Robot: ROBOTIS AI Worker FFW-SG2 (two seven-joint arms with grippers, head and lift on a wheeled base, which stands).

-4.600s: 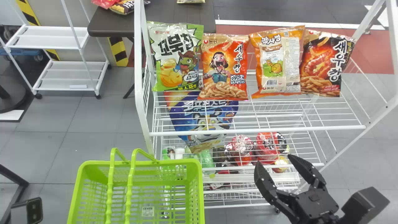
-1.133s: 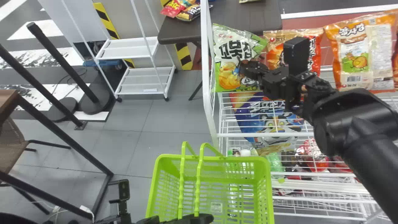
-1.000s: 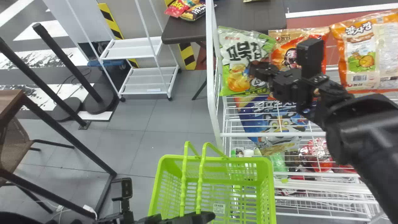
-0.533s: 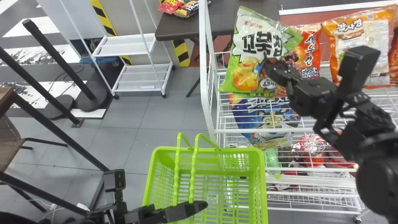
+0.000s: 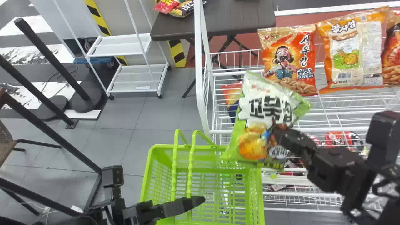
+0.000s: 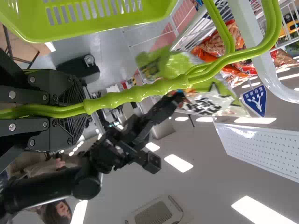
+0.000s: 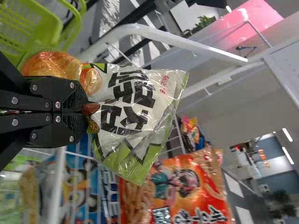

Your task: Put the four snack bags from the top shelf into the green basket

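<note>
"Which step are we at?"

"Carrying a snack bag to the basket, I'd judge. The right gripper (image 7: 88, 110) pinches the green-and-white snack bag (image 5: 265, 115) between its fingers. In the head view, the bag's lower end overlaps the far right corner of the green basket (image 5: 161, 146)."

"And the other three?"

"On the top shelf (image 5: 337, 128): the red-orange bag with the cartoon face (image 5: 289, 59), the orange-and-cream bag (image 5: 351, 53), and the red-orange bag at the view's right edge (image 5: 392, 53)."

"What's the left one doing?"

"The left gripper (image 6: 84, 108) has its fingers pressed around the basket handles (image 6: 140, 92)."

"So, next?"

"Bring the bag inward over the opening, clear of rim and handles, lower it, then spread the right fingers. I'd keep the left pinch firm; a snagged bag could tug the basket."
</note>
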